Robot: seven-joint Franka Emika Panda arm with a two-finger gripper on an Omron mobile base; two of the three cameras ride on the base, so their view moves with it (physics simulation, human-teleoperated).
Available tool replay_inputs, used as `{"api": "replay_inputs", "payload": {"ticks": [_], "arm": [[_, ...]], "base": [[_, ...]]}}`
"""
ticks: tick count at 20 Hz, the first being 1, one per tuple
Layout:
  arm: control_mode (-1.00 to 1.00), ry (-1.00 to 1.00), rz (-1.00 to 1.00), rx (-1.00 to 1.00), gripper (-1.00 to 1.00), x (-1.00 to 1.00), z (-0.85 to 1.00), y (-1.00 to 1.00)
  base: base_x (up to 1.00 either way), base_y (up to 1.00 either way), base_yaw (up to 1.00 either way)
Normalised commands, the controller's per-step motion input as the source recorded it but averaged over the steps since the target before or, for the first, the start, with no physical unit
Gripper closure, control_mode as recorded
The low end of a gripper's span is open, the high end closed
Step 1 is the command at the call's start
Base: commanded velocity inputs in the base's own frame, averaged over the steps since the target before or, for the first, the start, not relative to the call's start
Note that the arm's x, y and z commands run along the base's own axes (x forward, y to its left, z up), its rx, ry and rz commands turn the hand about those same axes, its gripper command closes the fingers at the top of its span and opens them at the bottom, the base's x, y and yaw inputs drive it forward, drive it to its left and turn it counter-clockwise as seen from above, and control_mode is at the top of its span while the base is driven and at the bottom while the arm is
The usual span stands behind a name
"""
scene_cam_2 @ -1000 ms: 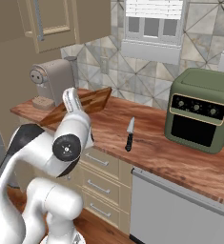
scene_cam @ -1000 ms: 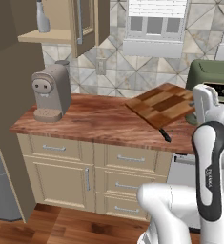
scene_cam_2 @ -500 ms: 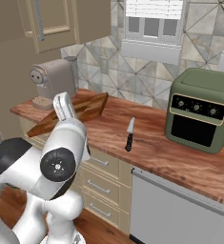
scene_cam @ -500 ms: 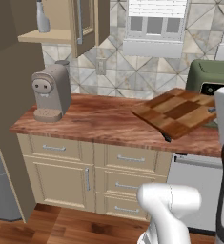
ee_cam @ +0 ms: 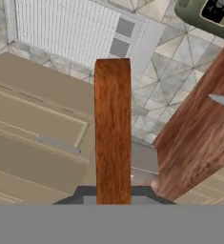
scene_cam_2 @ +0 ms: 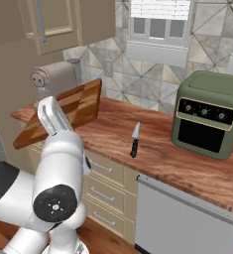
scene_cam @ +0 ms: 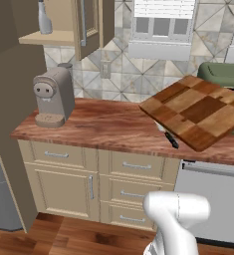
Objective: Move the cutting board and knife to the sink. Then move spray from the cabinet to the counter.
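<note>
My gripper [ee_cam: 112, 194] is shut on the chequered wooden cutting board [scene_cam: 198, 112], which hangs tilted above the right part of the reddish counter [scene_cam: 98, 124]. The hand view shows the board [ee_cam: 112, 128] edge-on, rising between my dark fingertips [ee_cam: 85, 193]. In the right base view my white arm covers part of the board [scene_cam_2: 73, 106]. The knife [scene_cam_2: 134, 141] lies flat on the counter, its black handle [scene_cam: 171, 141] showing below the board in the left base view. The pale grey spray [scene_cam: 45, 20] stands on the shelf of the open tan cabinet [scene_cam: 63, 37]. The sink is out of view.
A taupe coffee machine [scene_cam: 53, 97] stands at the counter's left end. A green toaster oven [scene_cam_2: 209, 121] sits at the right by the tiled wall. Beige drawers [scene_cam: 133, 167] and a grey appliance front [scene_cam_2: 182, 218] are below the counter.
The arm has moved a little with the cutting board, keeping it off the counter and to the side of the knife. The knife has stayed where it was.
</note>
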Motion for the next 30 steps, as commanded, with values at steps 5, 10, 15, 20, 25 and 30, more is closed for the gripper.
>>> {"api": "replay_inputs", "payload": {"ticks": [5,10,15,20,25,30], "arm": [[-1.0,-0.06,-0.08,0.0,1.0,0.1,-0.06,0.81],[-1.0,0.0,-0.14,0.0,1.0,0.14,-0.13,0.36],[1.0,0.0,-0.04,0.0,1.0,0.0,-0.04,0.0],[1.0,0.0,0.0,0.0,1.0,0.0,0.0,0.0],[1.0,0.0,0.0,0.0,1.0,0.0,0.0,0.0],[1.0,0.0,0.0,0.0,1.0,0.0,0.0,0.0]], "base": [[0.0,0.0,0.0],[0.0,0.0,0.0],[0.0,-0.08,-0.29],[-0.11,0.32,-0.72],[-0.09,0.53,-0.79],[-0.18,0.59,-0.77]]}}
